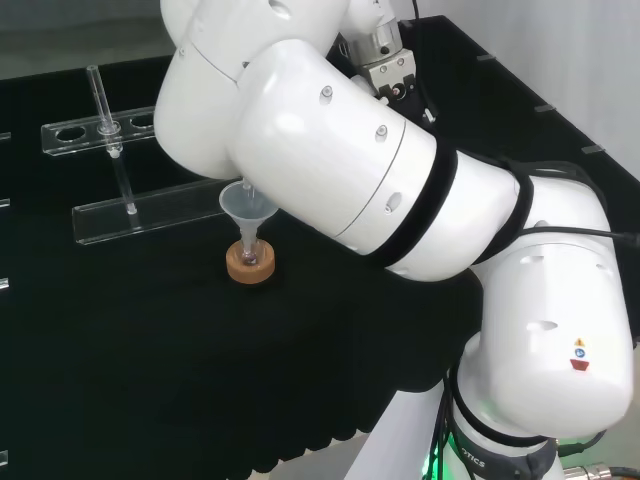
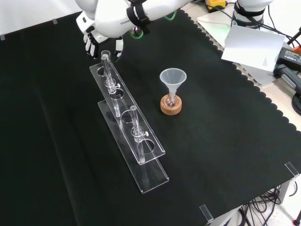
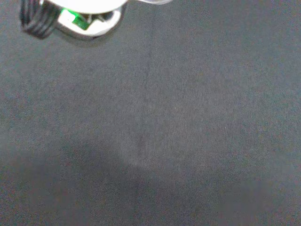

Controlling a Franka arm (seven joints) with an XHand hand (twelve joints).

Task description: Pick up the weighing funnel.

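My robot hand (image 2: pixel 88 43) hangs above the worktop (image 2: pixel 225 141) at the rack's (image 2: pixel 127 122) far end in the front view. It is partly open, and my target, the funnel, stands right of the rack. I judge this as approach: next I must move over to it and descend.

In the front view we see the funnel (image 2: pixel 172 76) in a flask (image 2: pixel 171 100) on a ring (image 2: pixel 170 108), right of the rack (image 2: pixel 123 104), with the hand (image 2: pixel 88 43) beyond.

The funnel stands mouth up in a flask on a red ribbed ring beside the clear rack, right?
No: the front view shows a cork ring, not a red ribbed one. The funnel stands mouth up in a flask on it, beside the clear rack.
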